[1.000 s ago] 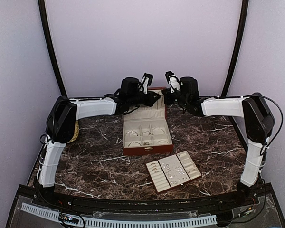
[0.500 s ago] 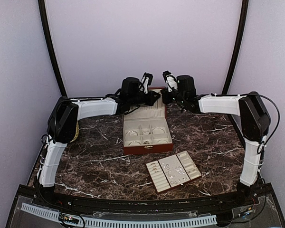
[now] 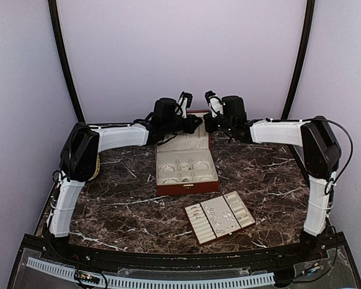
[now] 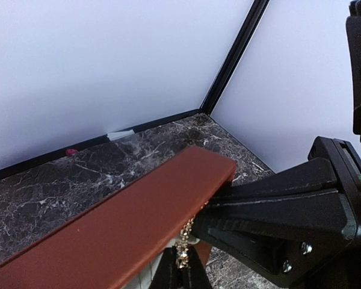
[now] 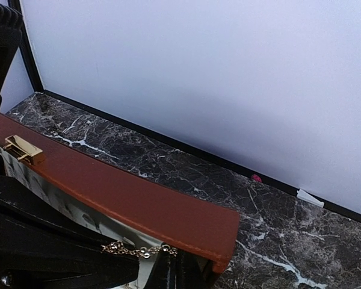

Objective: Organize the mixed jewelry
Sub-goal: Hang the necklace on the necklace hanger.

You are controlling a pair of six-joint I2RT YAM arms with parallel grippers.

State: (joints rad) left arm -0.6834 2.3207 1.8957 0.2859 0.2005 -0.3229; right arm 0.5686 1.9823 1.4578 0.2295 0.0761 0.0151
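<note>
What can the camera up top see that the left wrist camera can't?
Only the top camera shows the left arm and right arm, the cream tray with tiny silvery jewelry on it, and the compartments inside the box. Only the left wrist camera shows a gold chain pinched in the shut left gripper, just under the lid. Both show the red-brown box and the dark marble table.

text: none legible | labels: none legible | numbers: none legible
</note>
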